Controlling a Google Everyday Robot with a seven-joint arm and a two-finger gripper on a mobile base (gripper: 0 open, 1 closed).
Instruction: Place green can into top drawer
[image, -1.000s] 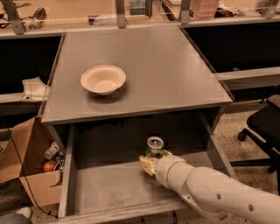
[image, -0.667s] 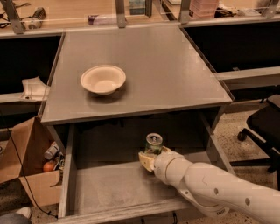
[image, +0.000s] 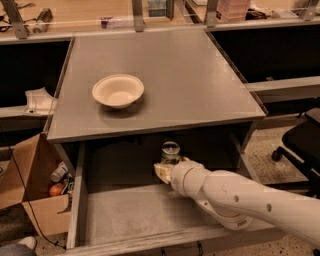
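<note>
The green can (image: 170, 152) stands upright, silver top up, at the back middle of the open top drawer (image: 125, 206), just under the table's front edge. My gripper (image: 166, 170) is inside the drawer and shut on the lower part of the can, whose base it hides. One cream finger (image: 161, 172) shows to the can's left. The white arm reaches in from the lower right. I cannot tell whether the can rests on the drawer's flat grey bottom.
A cream bowl (image: 118, 90) sits on the grey tabletop (image: 190, 85) above the drawer. A brown cardboard box (image: 27, 192) with small items stands on the floor at left. A black office chair (image: 300, 145) is at the right.
The can and my gripper have moved together a little left and toward the back of the drawer. The bowl has not moved.
</note>
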